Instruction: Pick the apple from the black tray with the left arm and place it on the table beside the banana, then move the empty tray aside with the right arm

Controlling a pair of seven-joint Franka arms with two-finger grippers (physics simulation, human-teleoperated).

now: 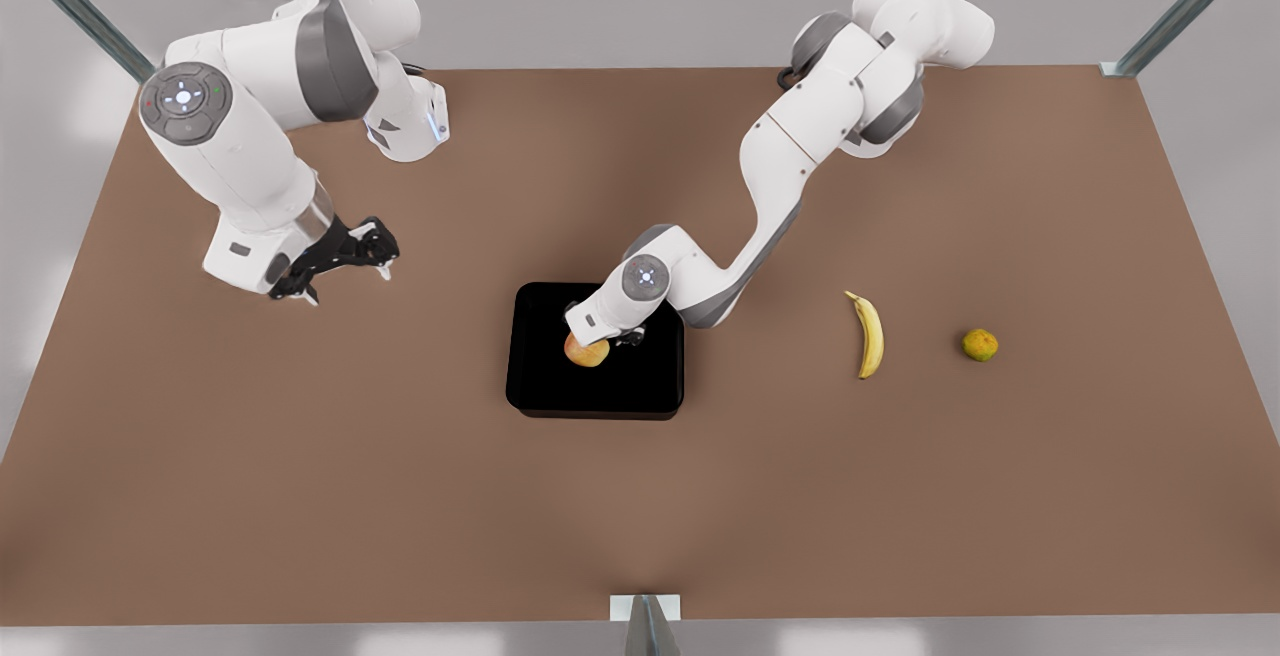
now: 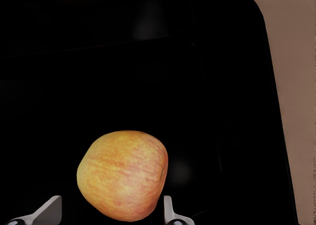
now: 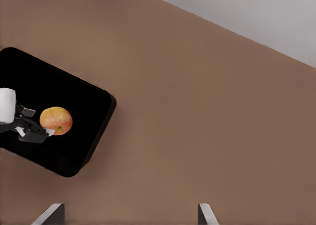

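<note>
Apple (image 2: 123, 175) sits in the black tray (image 2: 148, 62) between my left fingers (image 2: 169, 210), spread wide, not gripping. My right fingers (image 3: 205, 214) hang open, empty, over the bench (image 1: 400, 496), waiting.

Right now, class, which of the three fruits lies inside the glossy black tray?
The reddish-orange apple, between the left gripper fingers; the yellow banana and small yellow-green fruit lie on the brown table.

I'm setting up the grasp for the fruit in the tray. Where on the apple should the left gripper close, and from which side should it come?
Grip the apple across its widest middle, coming from above. It sits free on the flat floor of the black tray, away from the walls, so both rounded flanks are open. The left gripper already has an open finger on each side. The right gripper waits open over the table.
</note>
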